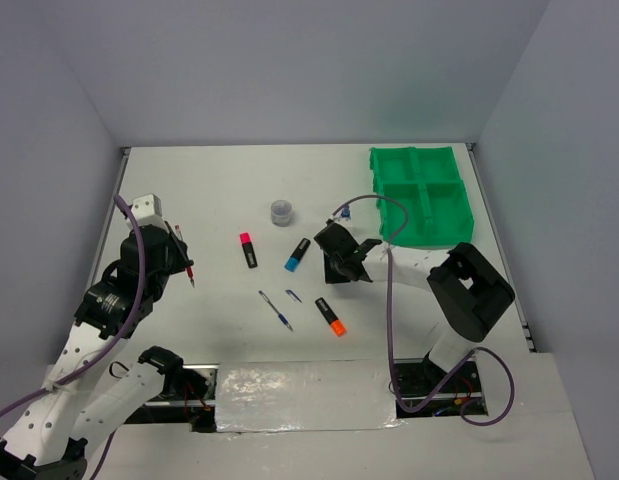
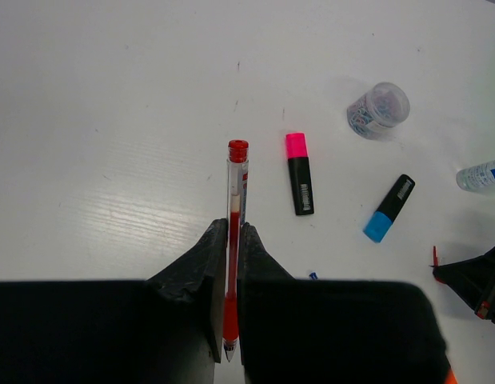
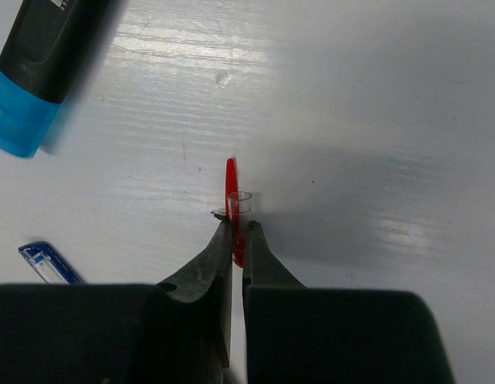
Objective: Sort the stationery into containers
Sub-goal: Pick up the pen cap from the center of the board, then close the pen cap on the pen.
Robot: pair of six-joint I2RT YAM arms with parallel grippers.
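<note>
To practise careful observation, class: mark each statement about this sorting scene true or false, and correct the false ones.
1. The left gripper is clamped on the red pen. True.
2. The green tray holds a highlighter. False: its four compartments look empty.
3. The right gripper pinches a small red cap. True.
4. The pink highlighter stands upright. False: it lies flat on the table.
</note>
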